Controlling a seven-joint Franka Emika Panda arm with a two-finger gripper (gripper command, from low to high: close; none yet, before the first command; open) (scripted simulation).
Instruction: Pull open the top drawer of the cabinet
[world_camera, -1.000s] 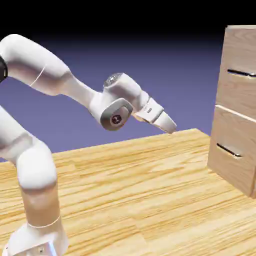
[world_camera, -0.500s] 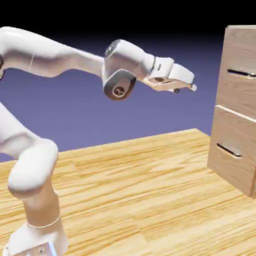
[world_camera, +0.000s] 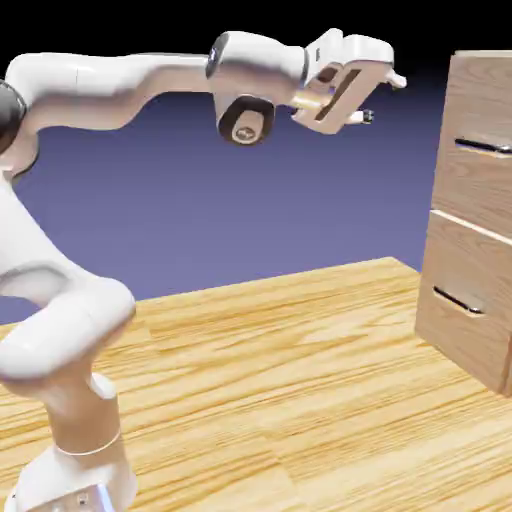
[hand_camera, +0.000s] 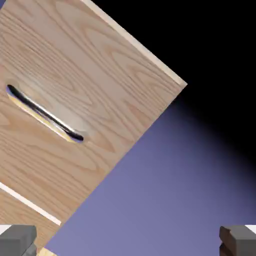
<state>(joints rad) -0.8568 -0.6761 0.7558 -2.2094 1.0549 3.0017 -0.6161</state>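
Currently the gripper (world_camera: 386, 98) hangs in the air to the exterior view's left of the cabinet (world_camera: 473, 215), well apart from it and a little higher than the upper handle; its two fingers stand wide apart, released, with nothing between them; the hand is rolled, one fingertip higher than the other; the white arm (world_camera: 115, 90) runs nearly level out to it from the exterior view's left, above the wooden floor (world_camera: 270, 370).

Cabinet at the exterior view's right edge, partly cut off by the frame; light-brown wood grain, two fronts stacked; the top drawer (world_camera: 475, 185) sits above the lower drawer (world_camera: 465, 325), a pale line between them; top drawer shut, its slim dark bar handle (world_camera: 483, 146) untouched; lower drawer shut too, with a like handle (world_camera: 458, 300).

Hand view: top drawer front slanted across the upper left, its handle running diagonally near the left edge; pale seam and a corner of the lower front at lower left; grey fingertips (hand_camera: 18, 240) at the bottom corners, blue-violet backdrop (hand_camera: 155, 185) between; black fills the upper right.
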